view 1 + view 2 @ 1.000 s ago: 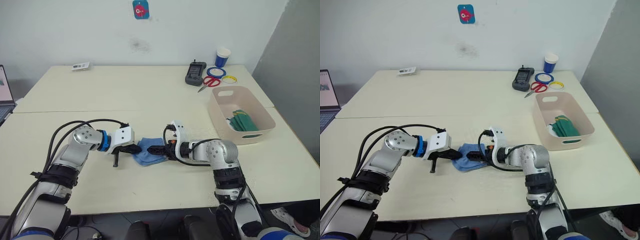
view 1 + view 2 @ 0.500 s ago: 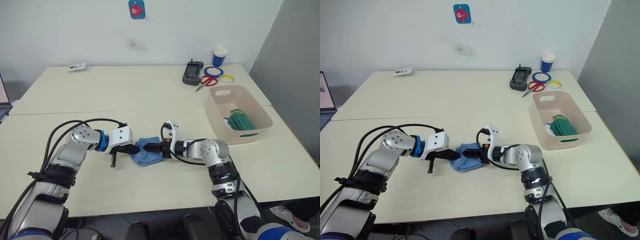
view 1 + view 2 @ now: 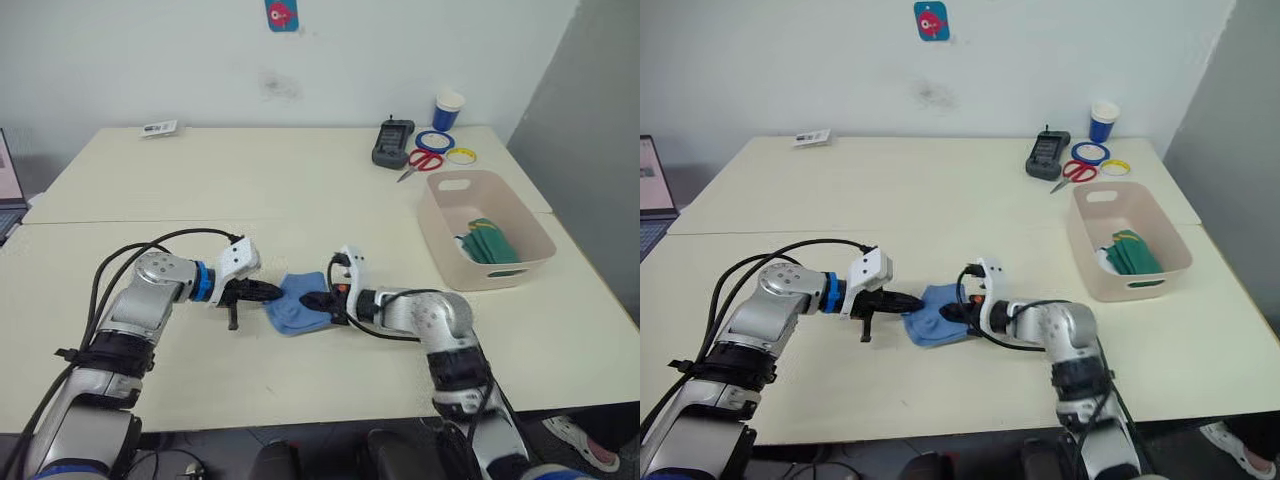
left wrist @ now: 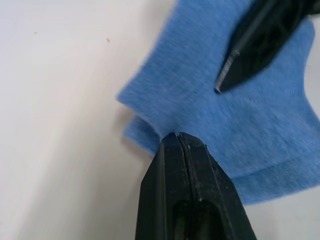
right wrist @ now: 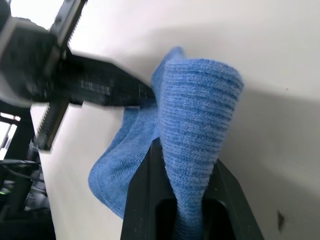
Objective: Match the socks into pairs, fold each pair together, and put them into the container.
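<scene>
A pair of light blue socks [image 3: 297,310] lies bunched on the near part of the table. My left gripper [image 3: 274,291] is shut and empty at its left edge, seen up close as the sock's [image 4: 210,105] hem lying at the tips of that gripper [image 4: 177,137]. My right gripper [image 3: 314,300] is shut on a raised fold of the blue sock [image 5: 195,115], which runs down between its fingers [image 5: 145,200]. The beige container [image 3: 437,235] stands at the right with dark green socks [image 3: 488,243] and a bit of white sock [image 3: 461,243] inside.
Behind the container sit a blue-and-white cup [image 3: 447,109], red scissors [image 3: 421,163], blue [image 3: 433,141] and yellow [image 3: 460,156] rings and a black device [image 3: 391,143]. A small card [image 3: 160,127] lies far left, and a laptop edge [image 3: 5,195] shows at the left.
My right gripper has shut on a fold of the blue sock. The left gripper stays shut and empty at the sock's edge. The camera has shifted slightly.
</scene>
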Controlling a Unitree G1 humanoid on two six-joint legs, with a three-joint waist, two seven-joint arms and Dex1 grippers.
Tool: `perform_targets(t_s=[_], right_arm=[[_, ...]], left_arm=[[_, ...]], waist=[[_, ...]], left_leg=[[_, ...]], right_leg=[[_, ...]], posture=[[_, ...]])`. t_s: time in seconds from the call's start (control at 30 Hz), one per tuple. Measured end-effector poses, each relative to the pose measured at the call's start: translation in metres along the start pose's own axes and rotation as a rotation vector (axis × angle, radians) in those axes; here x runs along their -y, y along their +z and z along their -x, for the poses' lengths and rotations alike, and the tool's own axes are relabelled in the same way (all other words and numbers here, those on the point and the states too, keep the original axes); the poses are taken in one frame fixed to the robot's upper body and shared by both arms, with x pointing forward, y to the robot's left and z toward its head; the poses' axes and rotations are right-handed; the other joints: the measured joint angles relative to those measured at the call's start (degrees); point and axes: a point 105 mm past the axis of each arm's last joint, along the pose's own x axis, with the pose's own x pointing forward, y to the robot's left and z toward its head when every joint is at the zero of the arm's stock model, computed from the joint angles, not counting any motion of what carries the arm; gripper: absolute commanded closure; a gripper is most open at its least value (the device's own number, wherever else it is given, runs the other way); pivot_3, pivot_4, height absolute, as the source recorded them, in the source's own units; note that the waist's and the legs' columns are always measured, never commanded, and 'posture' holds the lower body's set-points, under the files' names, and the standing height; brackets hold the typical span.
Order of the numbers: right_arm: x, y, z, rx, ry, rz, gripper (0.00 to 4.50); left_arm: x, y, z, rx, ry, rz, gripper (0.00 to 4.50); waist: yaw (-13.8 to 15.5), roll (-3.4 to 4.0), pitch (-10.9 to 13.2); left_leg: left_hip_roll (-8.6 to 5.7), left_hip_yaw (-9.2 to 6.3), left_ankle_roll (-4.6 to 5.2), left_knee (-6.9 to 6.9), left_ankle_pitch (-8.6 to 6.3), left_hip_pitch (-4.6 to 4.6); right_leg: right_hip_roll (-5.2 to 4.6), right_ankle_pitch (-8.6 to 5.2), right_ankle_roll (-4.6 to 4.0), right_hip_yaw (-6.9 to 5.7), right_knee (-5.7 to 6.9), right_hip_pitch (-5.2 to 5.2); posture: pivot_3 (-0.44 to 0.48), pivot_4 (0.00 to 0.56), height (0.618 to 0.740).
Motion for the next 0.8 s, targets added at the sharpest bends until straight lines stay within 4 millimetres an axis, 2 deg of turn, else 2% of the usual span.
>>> perform_targets(t_s=[0.1, 0.27, 0.47, 0.57, 0.63, 0.8], right_arm=[[-0.005, 0.001, 0.034, 0.06, -0.035, 0.087, 4.5], [-0.017, -0.001, 0.075, 0.142, -0.069, 0.157, 4.5], [-0.018, 0.002, 0.131, 0.29, -0.219, 0.249, 4.5], [-0.014, 0.016, 0.165, 0.36, -0.333, 0.365, 4.5], [-0.007, 0.027, 0.195, 0.325, -0.441, 0.501, 4.5], [-0.011, 0.076, 0.267, 0.221, -0.721, 0.862, 4.5]], left_arm=[[0.0, 0.036, -0.01, 0.113, -0.021, 0.002, 3.64], [0.015, 0.094, -0.021, 0.238, -0.116, -0.065, 2.04], [0.023, 0.126, -0.026, 0.287, -0.192, -0.129, 0.15], [0.026, 0.131, -0.028, 0.284, -0.221, -0.156, 0.06], [0.03, 0.132, -0.029, 0.273, -0.255, -0.157, 0.06], [0.034, 0.136, -0.028, 0.243, -0.304, -0.159, 0.06]], waist=[[1.0, -0.01, 0.0], [1.1, 0.0, 0.0], [0.9, 0.03, 0.0], [0.8, 0.05, 0.1], [0.8, 0.18, 0.4], [0.9, 0.27, 0.7]], left_leg=[[-0.07, -0.03, 0.0, 0.18, 0.0, -0.42], [-0.11, -0.04, 0.0, 0.23, 0.0, -0.42], [-0.17, -0.04, -0.01, 0.24, 0.0, -0.37], [-0.22, -0.02, -0.01, 0.24, 0.0, -0.2], [-0.26, 0.06, -0.01, 0.33, 0.0, -0.18], [-0.54, 0.1, 0.01, 0.32, 0.0, -0.17]], right_leg=[[-0.08, -0.02, 0.07, -0.06, -0.04, -0.22], [-0.09, -0.05, 0.12, -0.07, -0.09, -0.19], [0.06, -0.05, 0.12, -0.15, -0.03, -0.17], [0.09, -0.06, 0.12, -0.01, -0.04, -0.09], [0.09, -0.05, 0.12, 0.03, -0.05, -0.03], [0.11, -0.06, 0.13, -0.08, -0.2, 0.1]], posture=[[0.0, 0.15, 0.732], [0.0, 0.15, 0.732], [0.0, 0.15, 0.732], [0.0, 0.15, 0.732], [0.0, 0.15, 0.732], [0.0, 0.15, 0.732]])
